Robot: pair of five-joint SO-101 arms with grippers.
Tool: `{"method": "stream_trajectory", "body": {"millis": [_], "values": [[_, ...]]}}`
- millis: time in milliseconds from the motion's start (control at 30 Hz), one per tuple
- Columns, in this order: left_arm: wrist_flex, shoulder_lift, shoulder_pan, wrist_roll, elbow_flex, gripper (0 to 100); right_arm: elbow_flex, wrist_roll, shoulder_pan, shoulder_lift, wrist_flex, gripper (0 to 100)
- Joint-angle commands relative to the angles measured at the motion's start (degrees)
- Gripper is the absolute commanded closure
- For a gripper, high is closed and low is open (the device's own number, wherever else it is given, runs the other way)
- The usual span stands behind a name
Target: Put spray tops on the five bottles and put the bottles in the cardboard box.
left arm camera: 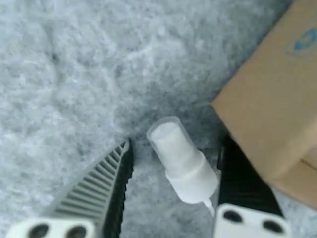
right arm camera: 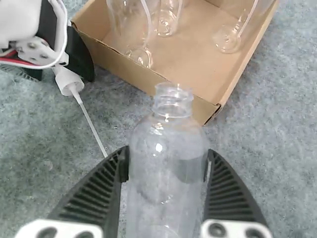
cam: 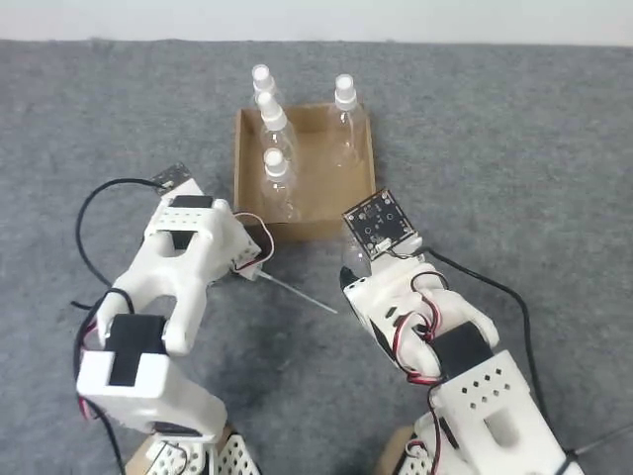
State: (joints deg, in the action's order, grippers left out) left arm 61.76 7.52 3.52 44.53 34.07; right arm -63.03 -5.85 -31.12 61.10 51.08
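The right gripper (right arm camera: 166,157) was clamped on the uncapped bottle (right arm camera: 167,124), at 5 o'clock from the cardboard box (cam: 305,230). The left gripper (left arm camera: 174,148) stood open astride the spray top (left arm camera: 183,161), which lay on the carpet (cam: 514,148) by the box's 7 o'clock corner. Four capped bottles (cam: 277,168) stood inside

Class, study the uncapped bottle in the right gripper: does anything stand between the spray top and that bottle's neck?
Nothing visible does. The spray top lies on the carpet inside the open left gripper, beside the cardboard box. Bare carpet separates it from the uncapped bottle clamped in the right gripper.
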Motion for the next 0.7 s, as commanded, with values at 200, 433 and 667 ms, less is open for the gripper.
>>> {"method": "stream_trajectory", "body": {"millis": [200,433,667], "values": [[0.88,0.0,-3.25,0.53,-2.86,83,0.62,0.18,0.48,1.98,-1.27,88.7],[1.23,-0.53,-2.99,0.35,-3.12,99,0.62,0.09,0.48,1.98,-1.27,88.7],[3.6,-0.79,-3.08,0.26,-3.91,99,0.62,0.09,0.48,1.98,-1.27,88.7]]}}
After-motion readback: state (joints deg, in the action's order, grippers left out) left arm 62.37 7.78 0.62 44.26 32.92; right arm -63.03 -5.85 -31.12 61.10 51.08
